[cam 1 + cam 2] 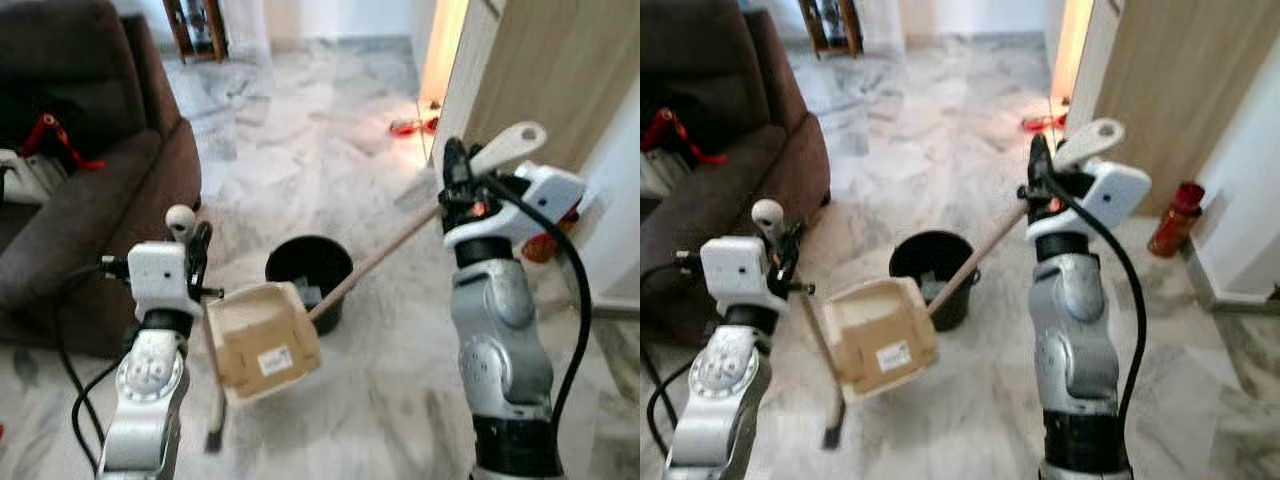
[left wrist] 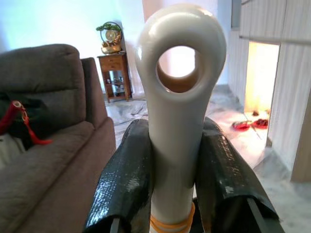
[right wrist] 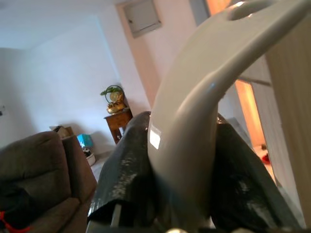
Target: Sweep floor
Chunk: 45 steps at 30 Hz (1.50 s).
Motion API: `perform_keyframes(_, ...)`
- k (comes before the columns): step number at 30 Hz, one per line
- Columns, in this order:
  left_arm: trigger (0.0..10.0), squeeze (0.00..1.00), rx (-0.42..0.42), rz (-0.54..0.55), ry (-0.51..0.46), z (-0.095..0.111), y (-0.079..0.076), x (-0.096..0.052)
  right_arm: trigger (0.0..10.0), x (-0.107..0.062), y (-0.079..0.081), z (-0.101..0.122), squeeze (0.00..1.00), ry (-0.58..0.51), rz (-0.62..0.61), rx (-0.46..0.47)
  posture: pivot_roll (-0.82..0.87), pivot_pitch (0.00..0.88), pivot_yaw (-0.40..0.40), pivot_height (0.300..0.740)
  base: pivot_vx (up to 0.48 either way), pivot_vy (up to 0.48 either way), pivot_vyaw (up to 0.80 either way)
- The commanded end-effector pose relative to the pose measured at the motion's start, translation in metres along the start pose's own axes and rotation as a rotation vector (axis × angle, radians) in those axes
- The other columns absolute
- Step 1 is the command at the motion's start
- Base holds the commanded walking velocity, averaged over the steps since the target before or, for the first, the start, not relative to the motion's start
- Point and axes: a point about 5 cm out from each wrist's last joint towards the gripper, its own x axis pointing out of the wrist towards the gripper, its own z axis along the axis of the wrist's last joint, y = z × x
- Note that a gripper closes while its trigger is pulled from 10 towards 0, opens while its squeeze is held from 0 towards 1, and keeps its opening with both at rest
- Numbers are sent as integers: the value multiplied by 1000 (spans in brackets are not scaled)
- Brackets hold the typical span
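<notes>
My left gripper (image 1: 195,245) is shut on the white looped handle (image 2: 180,97) of the broom. The dustpan's tan pan (image 1: 262,343) hangs tilted just in front of a black bin (image 1: 310,268) on the marble floor. My right gripper (image 1: 457,180) is raised at the right, shut on the white end (image 3: 204,97) of the dustpan's long handle. The dustpan's wooden shaft (image 1: 385,255) slants down to the left, and its lower end joins the pan. The broom's head shows beside the pan.
A brown sofa (image 1: 90,200) with a red and black item on it stands close on the left. A wooden door panel (image 1: 540,70) and a red bottle (image 1: 1175,220) are on the right. Red slippers (image 1: 410,127) lie by the lit doorway, and a small wooden table (image 1: 195,25) stands at the back.
</notes>
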Motion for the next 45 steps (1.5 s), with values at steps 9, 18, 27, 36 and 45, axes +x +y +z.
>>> perform_keyframes(9,10000,0,8,7,-71,14,3,3,10000,4,15,15,0,-69,46,63,-4,90,42,740,379,0,0)
perform_keyframes(18,10000,0,8,15,-71,14,3,3,10000,6,14,18,0,-82,43,64,-2,97,37,740,380,0,0)
perform_keyframes(27,10000,0,7,22,-71,14,4,3,10000,7,14,19,0,-83,45,67,1,103,33,740,379,0,0)
perform_keyframes(36,10000,0,9,25,-72,14,4,3,10000,8,15,19,0,-85,46,69,2,109,31,740,380,0,0)
perform_keyframes(45,10000,0,10,26,-73,14,5,3,10000,7,18,18,0,-82,46,80,6,111,32,740,380,0,0)
